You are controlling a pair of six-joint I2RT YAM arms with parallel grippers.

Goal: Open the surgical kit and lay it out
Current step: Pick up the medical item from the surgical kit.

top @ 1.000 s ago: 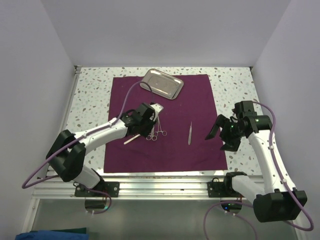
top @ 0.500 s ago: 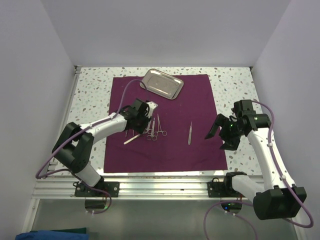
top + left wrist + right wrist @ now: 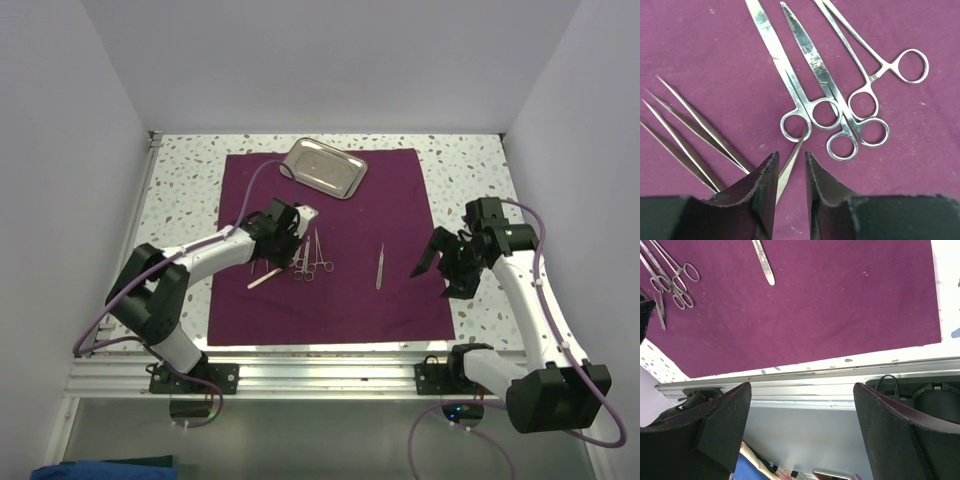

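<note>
1. Over the bunched instruments on the left half of the cloth wrap, the left tool hangs low. Its jaws are parted only narrowly, and nothing is pinched that I can see: purple shows on both sides of the flat silver strip running between them.
2. That strip is the one to watch. It lies directly under the tool, its long axis running up through the gap at a slight slant, so a squeeze would come across its thin width. Looks well lined up to me.
3. Just beyond the fingertips are two pairs of scissors and ring-handled forceps, rings overlapping, blades pointing away. Off to the left in the wrist view, fine tweezers fan out, near the strip but apart from it.
4. Across on the right, the right tool hovers at the cloth's right edge, jaws spread wide, holding nothing. One lone scalpel handle lies between it and the pile, lengthwise near-to-far.
5. Steel tray sits at the far edge of the cloth, well apart from both tools.
6. My read: the wrap is open and flat on the bench, one piece is laid out alone, and the pile is not yet spread. Left arm is plainly the nearer one. The risk is that the strip's far end meets a scissor ring, which could drag along.
</note>
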